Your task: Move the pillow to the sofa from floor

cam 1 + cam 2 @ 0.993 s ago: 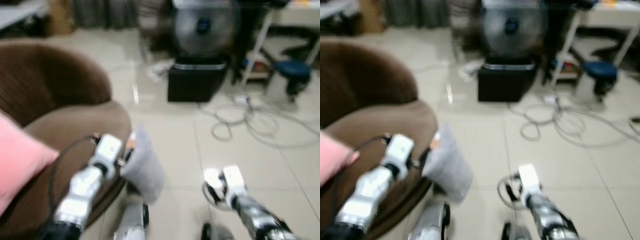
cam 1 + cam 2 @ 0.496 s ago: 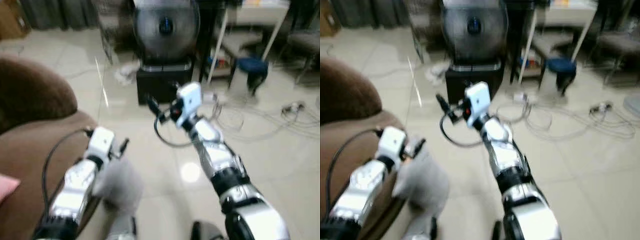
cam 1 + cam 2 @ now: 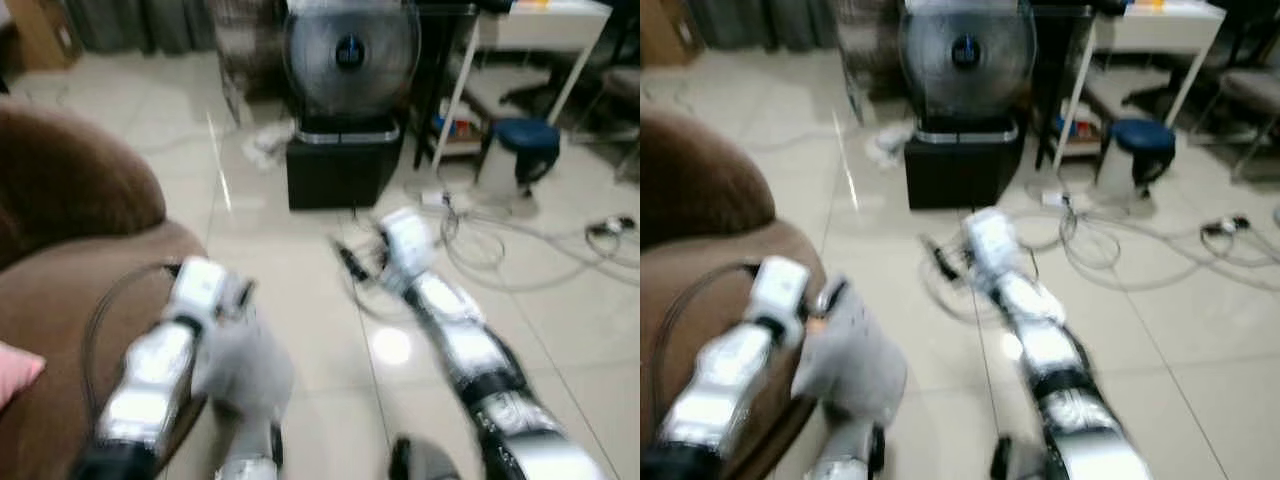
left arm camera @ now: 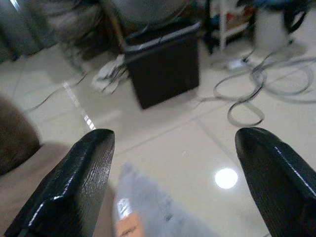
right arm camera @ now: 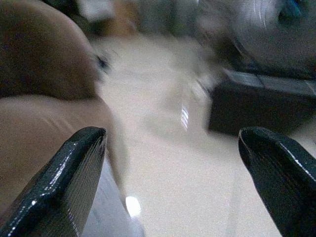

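Note:
A grey pillow [image 3: 247,367] stands on the tiled floor, leaning against the front of the brown sofa [image 3: 80,200]. My left gripper [image 3: 238,296] hovers just above the pillow's top edge. In the left wrist view its fingers [image 4: 74,182] stand wide open, with the pillow [image 4: 148,212] below and nothing held. My right arm reaches forward over the floor, to the right of the pillow. Its gripper [image 3: 352,262] is blurred here. The right wrist view shows its fingers [image 5: 276,173] wide open, facing the sofa [image 5: 44,118].
A pink cushion [image 3: 15,372] lies on the sofa seat at the left edge. Ahead stand a fan [image 3: 348,50] on a black box [image 3: 345,165], a blue stool [image 3: 525,140] and a white table [image 3: 530,15]. Loose cables [image 3: 485,250] lie on the floor to the right.
The camera has shifted. My right arm rose high half a second ago and has now dropped lower over the floor. My left gripper stays by the pillow's top.

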`<state>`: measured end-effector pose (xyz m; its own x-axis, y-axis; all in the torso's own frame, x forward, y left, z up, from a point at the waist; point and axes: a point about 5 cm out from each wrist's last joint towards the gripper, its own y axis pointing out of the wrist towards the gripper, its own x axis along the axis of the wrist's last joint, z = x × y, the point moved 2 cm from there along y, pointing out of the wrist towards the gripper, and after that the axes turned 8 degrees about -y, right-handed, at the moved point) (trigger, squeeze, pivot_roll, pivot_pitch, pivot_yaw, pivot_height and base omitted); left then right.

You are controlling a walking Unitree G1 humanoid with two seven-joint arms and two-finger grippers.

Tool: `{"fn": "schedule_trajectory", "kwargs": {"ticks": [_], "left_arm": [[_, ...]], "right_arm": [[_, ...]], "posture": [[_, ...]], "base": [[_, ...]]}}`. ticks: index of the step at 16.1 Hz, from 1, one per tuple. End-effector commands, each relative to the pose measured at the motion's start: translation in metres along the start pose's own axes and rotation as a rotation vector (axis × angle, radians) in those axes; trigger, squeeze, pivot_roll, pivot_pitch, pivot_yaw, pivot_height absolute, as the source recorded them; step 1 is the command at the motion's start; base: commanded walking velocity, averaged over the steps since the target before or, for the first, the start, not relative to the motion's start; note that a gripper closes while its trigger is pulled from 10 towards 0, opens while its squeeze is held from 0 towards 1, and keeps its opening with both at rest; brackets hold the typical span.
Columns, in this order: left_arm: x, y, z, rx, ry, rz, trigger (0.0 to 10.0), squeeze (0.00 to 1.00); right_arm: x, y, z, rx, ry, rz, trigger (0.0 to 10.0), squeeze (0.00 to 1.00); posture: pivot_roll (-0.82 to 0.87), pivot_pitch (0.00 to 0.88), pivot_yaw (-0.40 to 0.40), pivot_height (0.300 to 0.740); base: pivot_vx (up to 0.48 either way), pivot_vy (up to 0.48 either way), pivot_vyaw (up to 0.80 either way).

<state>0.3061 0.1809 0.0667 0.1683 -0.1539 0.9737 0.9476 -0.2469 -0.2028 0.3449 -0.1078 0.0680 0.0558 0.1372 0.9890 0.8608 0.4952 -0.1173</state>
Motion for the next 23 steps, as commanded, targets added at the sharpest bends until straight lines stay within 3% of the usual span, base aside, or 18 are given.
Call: {"fn": "schedule_trajectory", "kwargs": {"ticks": [1,4,7,11,19,23], "left_arm": [[0.008,0.000,0.006,0.022,0.008,-0.027,10.0,0.00],[0.006,0.001,0.003,0.002,0.021,-0.017,10.0,0.00],[0.006,0.000,0.002,-0.005,0.028,-0.012,10.0,0.00],[0.005,-0.003,0.004,-0.007,0.037,-0.007,10.0,0.00],[0.009,0.007,-0.001,-0.043,0.044,-0.005,10.0,0.00],[0.009,0.008,-0.002,-0.050,0.043,-0.007,10.0,0.00]], "right_arm": [[-0.006,-0.001,0.001,-0.025,0.007,0.034,10.0,0.00],[-0.035,-0.023,-0.006,-0.105,0.016,0.167,10.0,0.00],[-0.040,-0.023,0.009,-0.041,0.036,0.174,10.0,0.00],[-0.049,-0.025,0.009,-0.074,0.072,0.224,10.0,0.00],[-0.046,-0.029,-0.002,-0.122,0.053,0.204,10.0,0.00],[-0.045,-0.030,-0.002,-0.118,0.060,0.204,10.0,0.00]], "posture": [[0.13,0.000,0.000,0.630],[0.12,0.000,0.017,0.630],[0.12,0.000,0.024,0.630],[0.13,0.000,0.025,0.630],[0.09,0.000,0.048,0.630],[0.09,0.000,0.045,0.630]], "base": [[0.322,0.000,0.00],[0.326,0.000,0.00],[0.326,0.000,0.77],[0.325,0.000,0.60],[0.311,0.000,0.00],[0.307,0.000,-0.77]]}}
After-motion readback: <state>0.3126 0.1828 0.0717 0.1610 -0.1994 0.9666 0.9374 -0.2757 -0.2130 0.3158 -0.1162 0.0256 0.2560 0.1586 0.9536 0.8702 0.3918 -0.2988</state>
